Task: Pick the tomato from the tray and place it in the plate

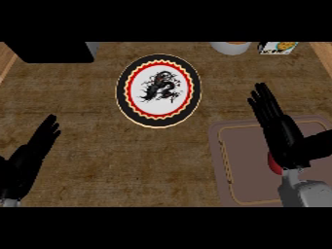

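Tomato (273,163) is seen only as a red sliver on the tray (246,164), mostly hidden beneath the right hand (280,129), whose fingers are held straight and close together, thumb apart, with nothing pinched. No tomato is borne by the plate (125,92), up and left of the tray. The left hand (19,163), well left of the tray, is kept open at rest, fingers straight. Grasping, lifting and placing are judged not yet done

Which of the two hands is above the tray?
The right hand, open, over the tray with the red tomato showing beneath its palm. The left hand rests open over the counter at lower left.
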